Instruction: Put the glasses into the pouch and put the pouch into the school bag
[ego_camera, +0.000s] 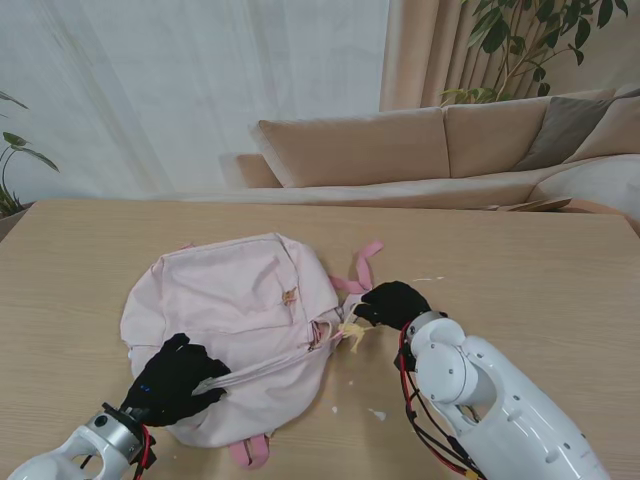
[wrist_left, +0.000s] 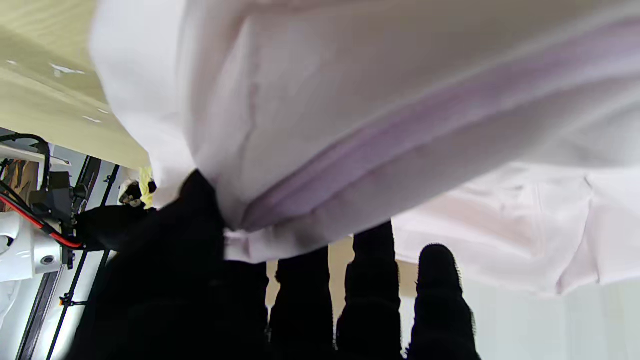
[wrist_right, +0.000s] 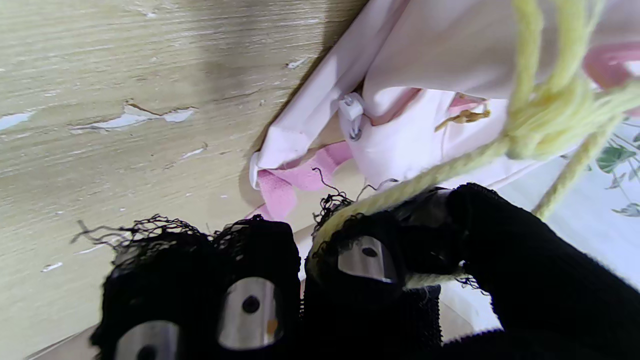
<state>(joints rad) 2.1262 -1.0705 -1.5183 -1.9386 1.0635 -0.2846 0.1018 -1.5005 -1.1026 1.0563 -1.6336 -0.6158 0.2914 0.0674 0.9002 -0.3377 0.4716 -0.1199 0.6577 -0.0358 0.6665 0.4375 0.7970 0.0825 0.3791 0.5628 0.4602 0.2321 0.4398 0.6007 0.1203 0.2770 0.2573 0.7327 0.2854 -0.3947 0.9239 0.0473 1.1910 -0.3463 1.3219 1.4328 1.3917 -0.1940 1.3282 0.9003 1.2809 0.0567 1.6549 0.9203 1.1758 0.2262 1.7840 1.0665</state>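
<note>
The pale pink school bag (ego_camera: 230, 310) lies flat on the wooden table (ego_camera: 520, 270). My left hand (ego_camera: 175, 380) is open at the bag's fabric edge at its end nearest me; in the left wrist view the cloth (wrist_left: 350, 100) is bunched over the black fingers (wrist_left: 365, 300). My right hand (ego_camera: 395, 303) is at the bag's right side, pinching a yellow cord (ego_camera: 352, 333) tied at the zip. In the right wrist view the cord (wrist_right: 450, 170) runs from thumb and forefinger (wrist_right: 380, 260) up to a knot by the bag (wrist_right: 440, 45). No glasses or pouch show in any view.
Darker pink straps (ego_camera: 365, 265) stick out from the bag's far right side, and another loop (ego_camera: 250, 455) from its near end. White flecks (ego_camera: 377, 413) mark the table near my right arm. A beige sofa (ego_camera: 400, 150) stands beyond the far edge.
</note>
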